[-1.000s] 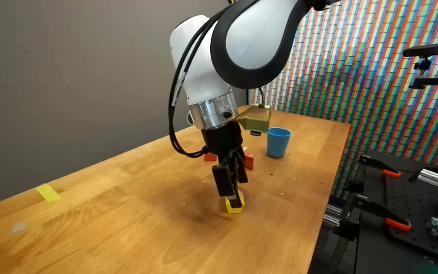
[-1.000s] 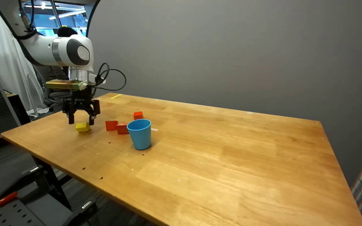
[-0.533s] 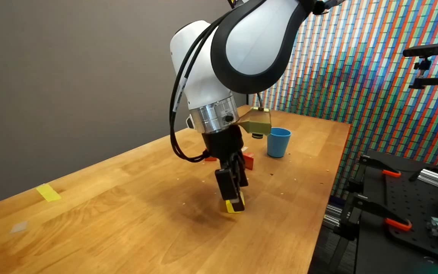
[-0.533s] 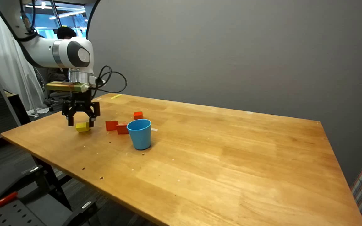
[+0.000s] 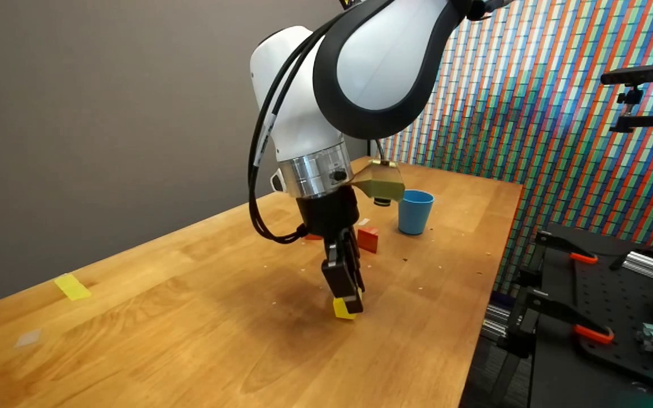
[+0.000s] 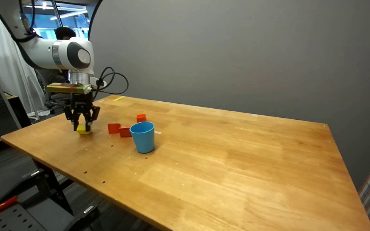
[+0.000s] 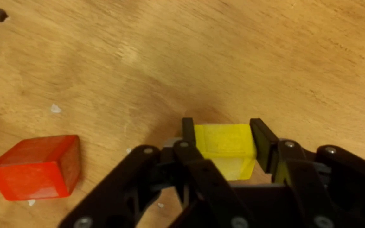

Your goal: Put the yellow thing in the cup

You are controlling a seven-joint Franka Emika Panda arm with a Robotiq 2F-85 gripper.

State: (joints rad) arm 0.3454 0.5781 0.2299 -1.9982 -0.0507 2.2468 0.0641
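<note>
fingers [image 7: 264,144] clasping yellow block [image 7: 228,141], blue cup [image 6: 143,139] apart, cable label [image 5: 264,139] illegible

in the wrist view, a yellow block [image 7: 227,141] fills the room between the fingers [image 7: 263,145] of the gripper [image 7: 221,133]; bare wood lies outside one, a red block beyond the other. in an exterior view, two red blocks [image 6: 114,128] stand between the yellow block and a light-blue cup [image 6: 144,141], set slightly back, a third red block [image 6: 141,117] behind. along their near side, a strip of bare table [image 6: 120,149] leads to the cup. the cup stands upright, open from above, with wide bare wood on its side away from the gripper. a gray wall [image 6: 236,64] closes off the table's far edge.
</note>
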